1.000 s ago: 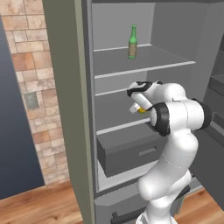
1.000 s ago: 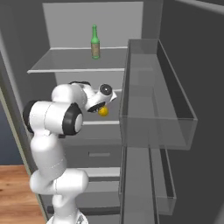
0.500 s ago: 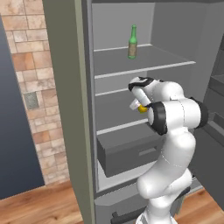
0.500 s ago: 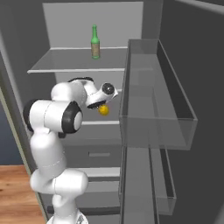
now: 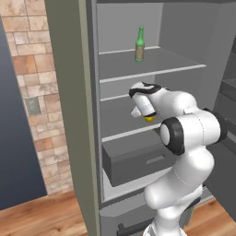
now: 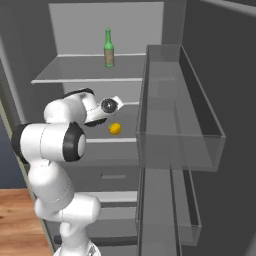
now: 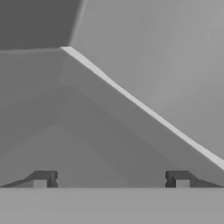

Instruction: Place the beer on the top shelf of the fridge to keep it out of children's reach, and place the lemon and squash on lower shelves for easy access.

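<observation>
Right, you're at the release end of the lemon step. The small round bright yellow lemon (image 6: 115, 128) sits on a thin grey lower shelf (image 6: 107, 141) of the tall grey fridge (image 5: 182, 37), just beside the white arm's two-finger gripper (image 6: 118, 103). In the hand view the gripper's two dark tips stand spread wide apart with nothing between them, only bare grey fridge interior ahead. From the left base view the lemon (image 5: 148, 119) peeks out under the hand; whether the hand touches it, I can't tell from here.

The slim green glass beer bottle with the tan label (image 5: 139, 44) stands upright on the top shelf (image 5: 152, 73), toward the back. That part looks done.

The lumpy orange-yellow squash isn't something I can place in these frames, so I'd judge it's the remaining item.

Next move as I read it: back the hand straight out of the shelf bay without clipping the lemon or the shelf edge above. Watch the clear door bin (image 6: 180, 125) on the right, close to the arm's exit path. Then go find the squash.
</observation>
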Robot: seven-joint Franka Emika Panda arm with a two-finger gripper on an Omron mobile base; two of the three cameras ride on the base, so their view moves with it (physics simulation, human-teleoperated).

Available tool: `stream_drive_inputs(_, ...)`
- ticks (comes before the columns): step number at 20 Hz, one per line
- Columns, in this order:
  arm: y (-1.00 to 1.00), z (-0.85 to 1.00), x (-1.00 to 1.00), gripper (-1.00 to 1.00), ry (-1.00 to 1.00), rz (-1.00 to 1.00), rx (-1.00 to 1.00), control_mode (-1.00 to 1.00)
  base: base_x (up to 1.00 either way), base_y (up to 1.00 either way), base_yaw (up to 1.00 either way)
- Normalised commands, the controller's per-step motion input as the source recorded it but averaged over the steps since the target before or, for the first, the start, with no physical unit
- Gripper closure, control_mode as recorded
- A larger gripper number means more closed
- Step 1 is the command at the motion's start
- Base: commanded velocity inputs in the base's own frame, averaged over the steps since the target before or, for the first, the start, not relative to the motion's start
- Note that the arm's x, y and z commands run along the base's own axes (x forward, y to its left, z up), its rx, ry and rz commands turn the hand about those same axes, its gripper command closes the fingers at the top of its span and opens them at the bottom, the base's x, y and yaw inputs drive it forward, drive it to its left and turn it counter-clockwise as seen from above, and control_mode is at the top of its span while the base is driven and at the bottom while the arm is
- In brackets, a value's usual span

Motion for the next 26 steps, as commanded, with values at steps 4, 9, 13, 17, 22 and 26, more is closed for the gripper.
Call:
stream_drive_inputs(4,0.26,0.48,-0.46,-1.0,0.0,0.0,-0.1,-1.0,0.0,0.0,0.0)
stream_drive_inputs(9,0.0,0.17,-0.91,-1.0,0.03,0.0,-0.17,-1.0,0.0,0.0,0.0)
stream_drive_inputs(13,0.02,0.52,-1.0,-1.0,0.01,0.07,-0.18,-1.0,0.0,0.0,0.0)
stream_drive_inputs(17,0.01,0.83,-1.0,-1.0,0.09,0.05,-0.17,-1.0,0.0,0.0,0.0)
stream_drive_inputs(22,-0.19,1.0,-0.91,-1.0,0.28,0.0,-0.17,-1.0,0.0,0.0,0.0)
stream_drive_inputs(26,-0.16,0.89,-0.93,-1.0,0.41,-0.04,-0.22,-1.0,0.0,0.0,0.0)
